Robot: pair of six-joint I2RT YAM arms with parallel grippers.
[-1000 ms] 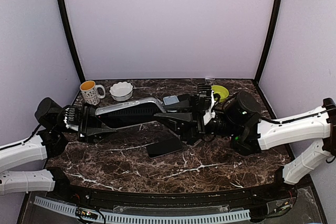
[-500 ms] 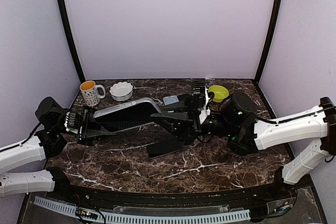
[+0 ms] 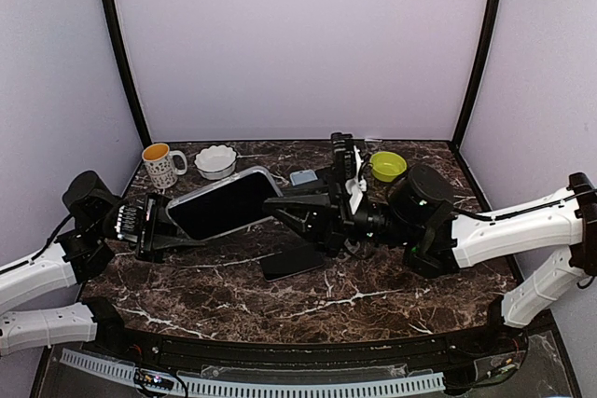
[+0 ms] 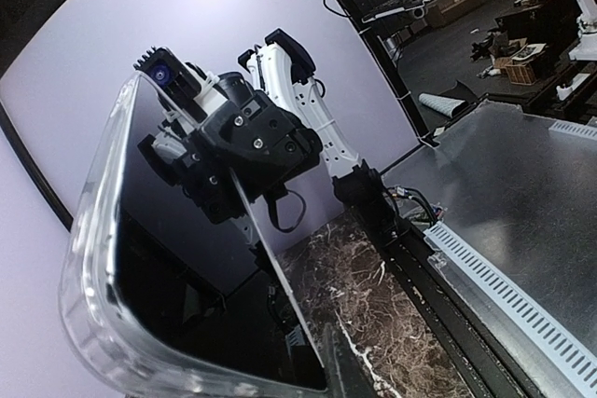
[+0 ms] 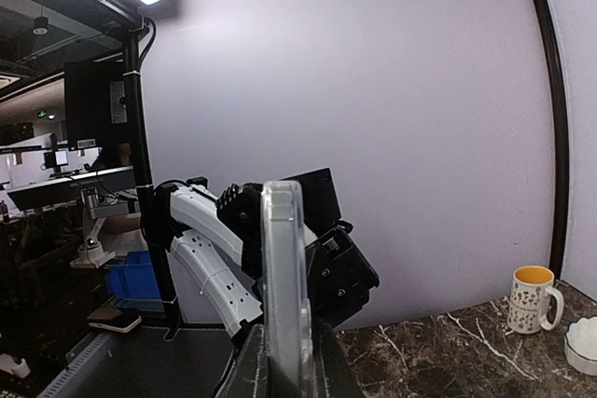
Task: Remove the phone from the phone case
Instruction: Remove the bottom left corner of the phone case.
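Marble table (image 3: pixel 392 300), one mug (image 3: pixel 160 165) at 10 o'clock, white bowl (image 3: pixel 215 161) at 11, green bowl (image 3: pixel 388 166) at 1: two arms reach in low from 8 and 4, left gripper (image 3: pixel 164 227) and right gripper (image 3: pixel 285 207) each clamped on one raised phone case (image 3: pixel 244 181), phone (image 3: pixel 222 206) inside.

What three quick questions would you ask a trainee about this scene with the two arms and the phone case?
1. True or false: the phone case lies flat on the marble table.
2. Multiple choice: what stands nearest the mug? A) white scalloped bowl B) laptop C) sponge
3. Short answer: which grippers are clamped on the case?
Key: 1 false, it is held in the air above the table. 2 A. 3 both: the left gripper on one end, the right gripper on the other.
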